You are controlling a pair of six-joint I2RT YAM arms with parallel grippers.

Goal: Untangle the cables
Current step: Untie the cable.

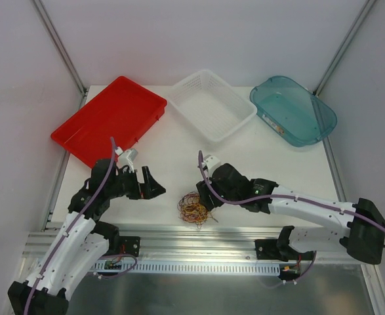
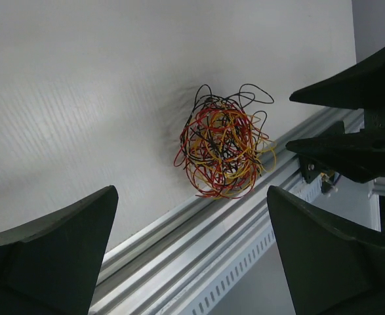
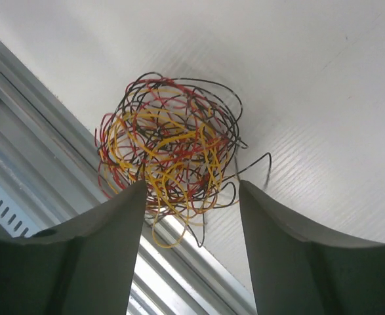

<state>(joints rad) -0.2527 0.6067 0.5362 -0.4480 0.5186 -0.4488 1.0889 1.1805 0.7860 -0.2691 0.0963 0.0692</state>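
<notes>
Right claw [image 3: 192, 187] released, jaws apart at the cables [image 3: 166, 144]; left claw [image 2: 191, 190] wide, empty. One knotted ball, lower centre of overhead frame, on the surface [image 1: 179, 152]. No strand separated; untangling judged wholly outstanding.

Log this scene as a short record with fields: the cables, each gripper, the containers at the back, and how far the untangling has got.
cables: yellow, red and black wires in one tangled ball, at the near edge of the table, beside the metal rail
left gripper: open, left of the ball, apart from it
right gripper: open, above the ball's right side, nothing between its fingers
back row: red tray, white basket, teal tub
progress: no wire separated yet
</notes>
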